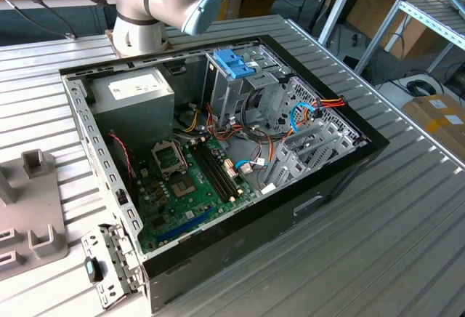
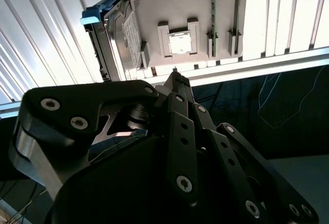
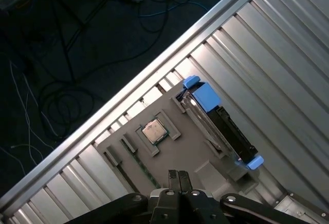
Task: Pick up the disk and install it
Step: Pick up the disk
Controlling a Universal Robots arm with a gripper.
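I am seeing the black jaws pressed together with nothing between them, hanging above the pale grey moulded holder plate [image 3: 190, 152] and touching nothing. I am judging this as the approach, with the pick-up not yet made.

The disk [image 3: 223, 126], a flat rectangular drive with a dark silver metal face, white printed label and blue plastic frame, is standing on its thin edge in a slot at one side of that holder. It is sitting near the small square silver processor chip [image 3: 153, 131] and apart from the jaws. Its long axis is lying level, running along the slats of the ribbed aluminium desk [image 3: 288, 44] and square to the desk's edge rail. In the second wrist view its labelled face is facing the chip.

To my mind, a grasp is calling for the jaws to spread, shift over the disk and line up across its thin thickness, not along its length.

In the exterior view the holder [image 1: 33, 208] is sitting at the lower left of the frame. It is well apart from the open black computer case [image 1: 320, 186] in the middle. The blue plastic latch [image 1: 234, 62] on its silver metal cage is showing at the upper centre.
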